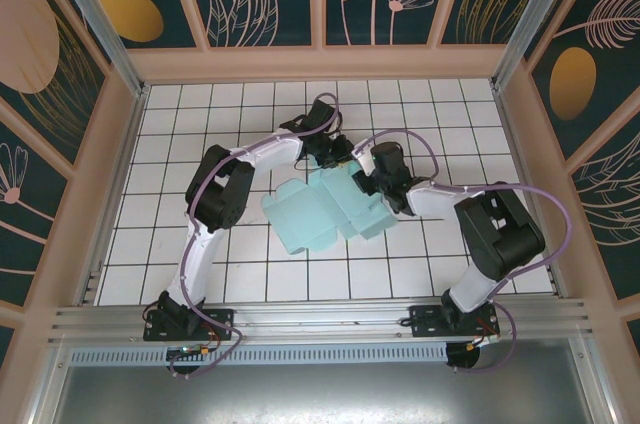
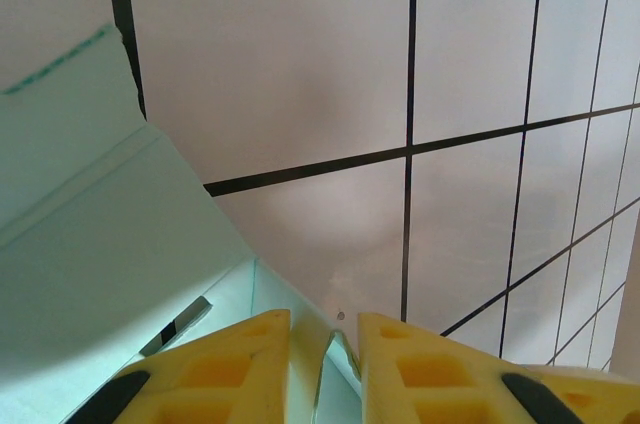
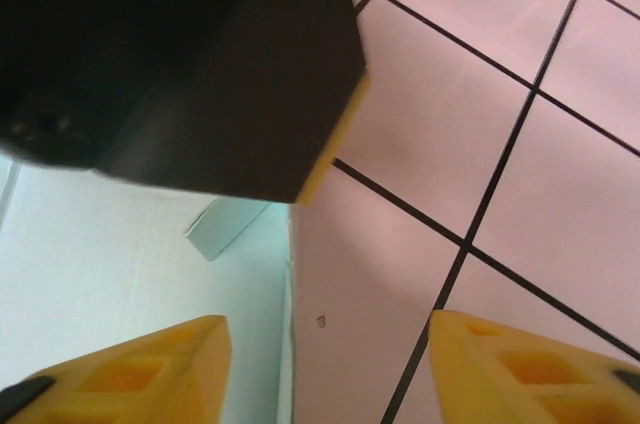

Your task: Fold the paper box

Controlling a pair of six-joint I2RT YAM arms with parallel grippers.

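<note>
The paper box (image 1: 325, 209) lies mid-table, its far edge under both grippers. The left gripper (image 2: 325, 344) narrowly straddles a wall edge, and I cannot tell whether it pinches. The right gripper (image 3: 325, 344) gapes wide just beside the box.

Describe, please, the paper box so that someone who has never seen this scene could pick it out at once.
Find the middle of the white tiled table, where the left arm and right arm reach toward each other. There lies the paper box, a partly folded sheet with flaps. Its pale mint colour sets it apart from the white tiles and the black-and-white arms.
</note>
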